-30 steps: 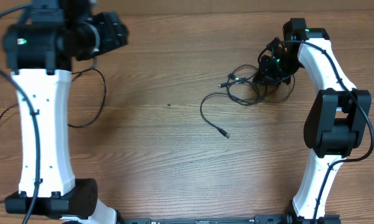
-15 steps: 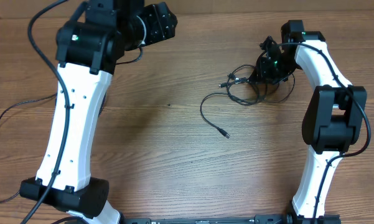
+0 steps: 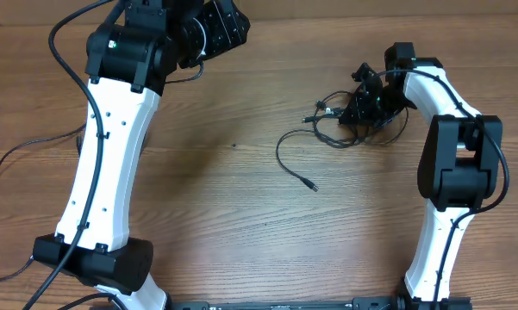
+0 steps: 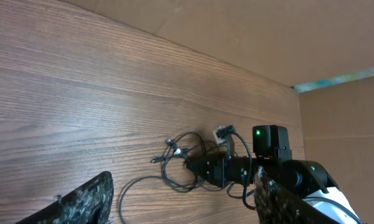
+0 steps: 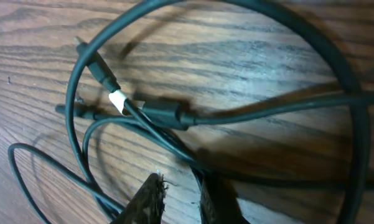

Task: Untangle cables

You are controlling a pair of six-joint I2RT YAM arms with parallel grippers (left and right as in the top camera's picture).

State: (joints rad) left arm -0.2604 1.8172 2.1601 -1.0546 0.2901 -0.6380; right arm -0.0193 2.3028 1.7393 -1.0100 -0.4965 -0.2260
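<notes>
R claw (image 5: 180,186) nearly closed, tips still slightly apart at one cord of the cables (image 3: 336,116). Rest of tangle lies just ahead of its tips on table (image 3: 198,198), one loose end trailing away. L claw (image 4: 182,190) wide open, empty, well apart from cables.

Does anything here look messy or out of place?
Only the cables: they lie knotted in a heap at the right gripper, with one loose end trailing away on its own. Nothing else looks odd.
</notes>
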